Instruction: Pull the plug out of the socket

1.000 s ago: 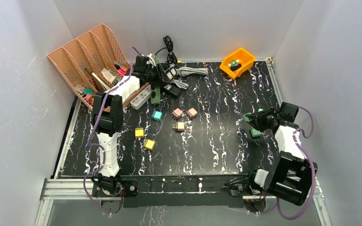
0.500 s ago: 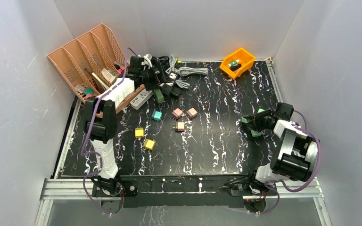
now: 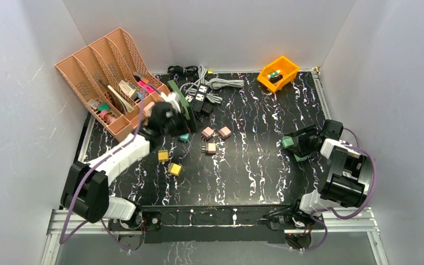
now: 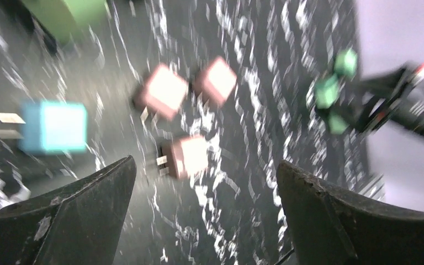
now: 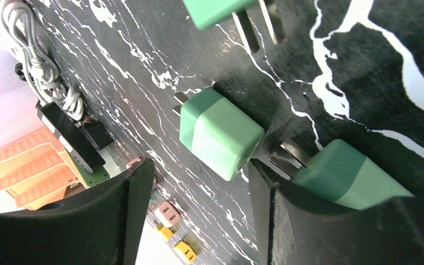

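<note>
A light green plug (image 5: 221,132) lies on the black marbled table just beyond my right gripper (image 5: 201,165), whose fingers stand open with nothing between them. Two more green plugs (image 5: 353,176) lie beside it. From above, that gripper (image 3: 293,144) is at the right edge of the table, by the green plug (image 3: 288,142). A dark green socket strip (image 3: 177,98) lies tilted at the back left, with no plug seen in it. My left gripper (image 3: 181,122) hovers in front of it, open and empty. Its blurred wrist view shows my left gripper (image 4: 204,164) over pink plugs (image 4: 185,157).
A peach desk organizer (image 3: 96,72) stands at the back left. Black power strips and grey cables (image 3: 215,84) lie to the right of the strip, and an orange bin (image 3: 279,70) sits at the back right. Pink plugs (image 3: 208,132), a cyan one (image 3: 184,137) and yellow ones (image 3: 163,155) are scattered mid-table.
My left gripper opened, and its arm swung back from the cable pile toward the middle of the table. My right gripper opened, leaving the green plug lying on the table.
</note>
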